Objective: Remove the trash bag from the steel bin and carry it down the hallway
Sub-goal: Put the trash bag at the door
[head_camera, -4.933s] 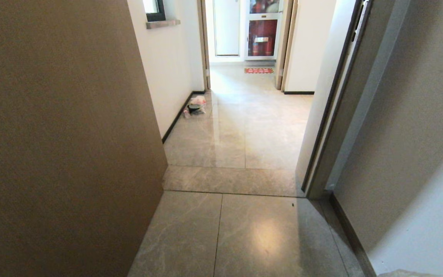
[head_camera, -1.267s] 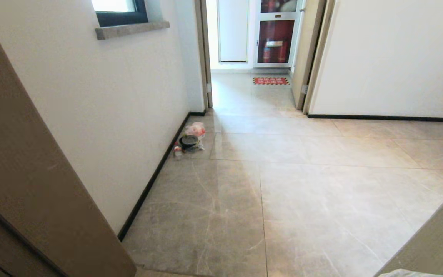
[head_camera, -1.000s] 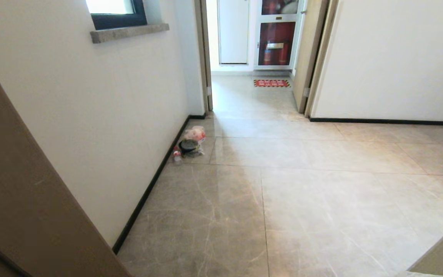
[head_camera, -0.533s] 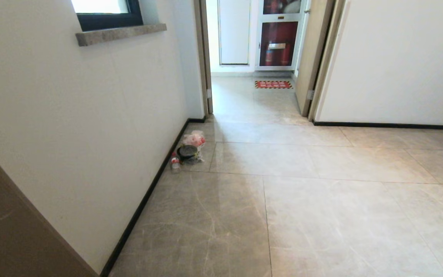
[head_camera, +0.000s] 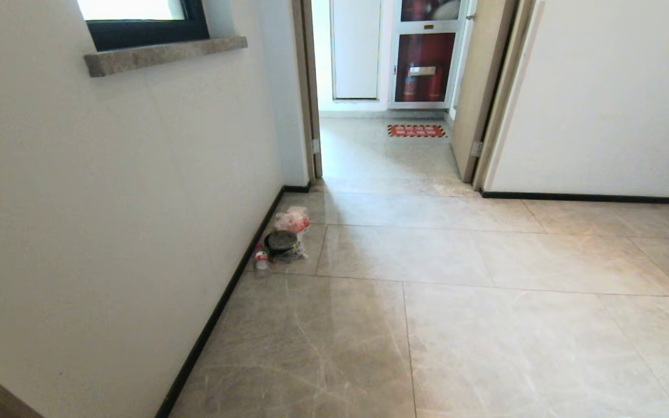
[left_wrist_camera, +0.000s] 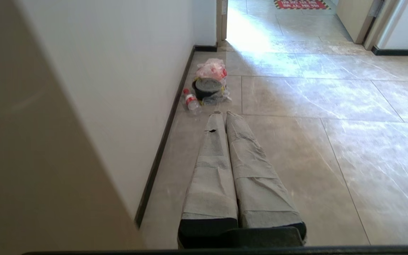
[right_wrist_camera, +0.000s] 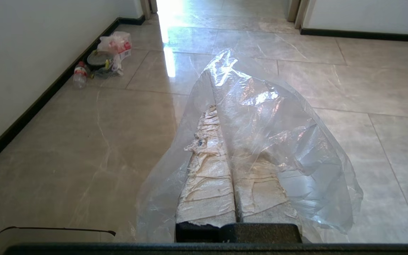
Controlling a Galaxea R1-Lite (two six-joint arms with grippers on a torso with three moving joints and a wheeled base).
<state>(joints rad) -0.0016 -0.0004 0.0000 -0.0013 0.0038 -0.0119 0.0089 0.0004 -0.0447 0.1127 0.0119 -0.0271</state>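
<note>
The trash bag (right_wrist_camera: 278,141), thin clear crinkled plastic, drapes over and around my right gripper (right_wrist_camera: 218,109), whose taped fingers are shut on a fold of it; its contents are hidden from view. Beneath it lies the hallway floor (head_camera: 456,290) of glossy beige-grey tiles. My left gripper (left_wrist_camera: 224,113) is shut with nothing in it, held high and tilted downward near the left wall. Neither gripper shows in the head view. The steel bin is out of view.
By the left wall's dark baseboard sit a pinkish-red plastic bag (head_camera: 291,219), a dark round bowl (head_camera: 281,239) and a small bottle (head_camera: 261,257). Ahead is a doorway with a red mat (head_camera: 416,130) and an open door (head_camera: 479,87). A window sill (head_camera: 166,55) juts out.
The whole view has shifted as the base drove forward: the brown door at left has slid almost out of frame and the litter pile and doorway are closer. The arms have kept still.
</note>
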